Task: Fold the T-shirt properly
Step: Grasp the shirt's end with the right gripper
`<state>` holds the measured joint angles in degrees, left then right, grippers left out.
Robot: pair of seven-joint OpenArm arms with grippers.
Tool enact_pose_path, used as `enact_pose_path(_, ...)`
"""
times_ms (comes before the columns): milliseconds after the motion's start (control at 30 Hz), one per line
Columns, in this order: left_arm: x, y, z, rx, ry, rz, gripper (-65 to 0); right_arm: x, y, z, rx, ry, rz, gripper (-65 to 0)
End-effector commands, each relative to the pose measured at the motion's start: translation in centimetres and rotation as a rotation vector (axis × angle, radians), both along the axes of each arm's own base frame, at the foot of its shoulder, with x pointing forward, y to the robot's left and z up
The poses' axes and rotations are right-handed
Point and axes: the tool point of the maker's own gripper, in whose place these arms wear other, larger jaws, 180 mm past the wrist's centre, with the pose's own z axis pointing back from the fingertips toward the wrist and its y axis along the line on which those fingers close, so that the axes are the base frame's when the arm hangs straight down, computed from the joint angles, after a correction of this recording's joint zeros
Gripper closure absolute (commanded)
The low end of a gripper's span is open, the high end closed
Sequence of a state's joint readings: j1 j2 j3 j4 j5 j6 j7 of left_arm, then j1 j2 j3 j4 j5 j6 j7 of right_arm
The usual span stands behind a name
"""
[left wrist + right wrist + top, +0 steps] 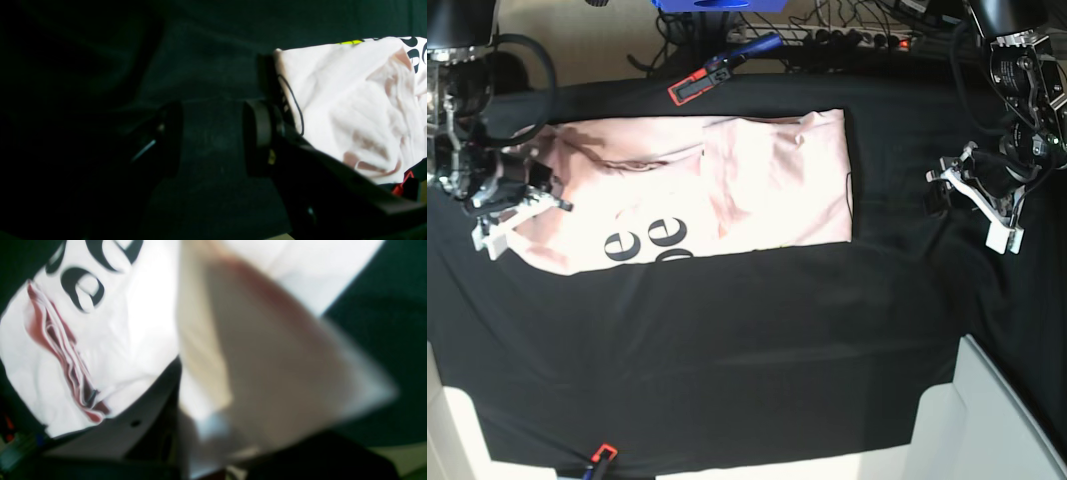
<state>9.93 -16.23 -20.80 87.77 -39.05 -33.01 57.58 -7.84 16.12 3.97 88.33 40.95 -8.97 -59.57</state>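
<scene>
Roughly mid-fold: T-shirt (757,180) partly doubled on counter (747,350); right hand (512,215) clamped on its edge, left hand (972,195) apart, empty.

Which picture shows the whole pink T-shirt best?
The base view: it looks down on the whole T-shirt spread across the black table cloth, lettering showing. The left wrist view catches only one rumpled end past its open jaws. The right wrist view is too close: blurry fabric and a few letters.
</scene>
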Motion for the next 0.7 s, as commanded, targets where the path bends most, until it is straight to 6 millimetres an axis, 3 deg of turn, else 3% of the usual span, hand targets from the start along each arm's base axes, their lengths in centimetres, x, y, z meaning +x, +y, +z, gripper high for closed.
enact_pose_path(0, 0.7, 0.5, 1.2, 0.01, -0.041, -0.004, -28.7, 1.1, 0.2, 1.2, 0.004, -0.042, 0.001, -0.1)
enact_pose_path(167, 0.7, 0.6, 1.2, 0.014, -0.038, -0.005, -28.7, -0.2, 2.8, 0.1, 0.005, 0.041, -0.023, -0.1)
enact_pose_path(267, 0.7, 0.6, 1.1, 0.014, -0.037, -0.005, -28.7, 0.4, 3.8, 1.1, -0.008, 0.014, -0.066, -0.1)
enact_pose_path(533, -0.5, 1.6, 0.8, 0.044, -0.008, -0.012, -28.7, 0.9, 3.4, 3.5, -0.061, 0.002, -0.17, -0.1)
enact_pose_path(667, -0.8, 2.7, 1.0, 0.075, 0.007, -0.018, -28.7, 0.7, 4.0, 3.4, -0.057, 0.014, -0.147, -0.1)
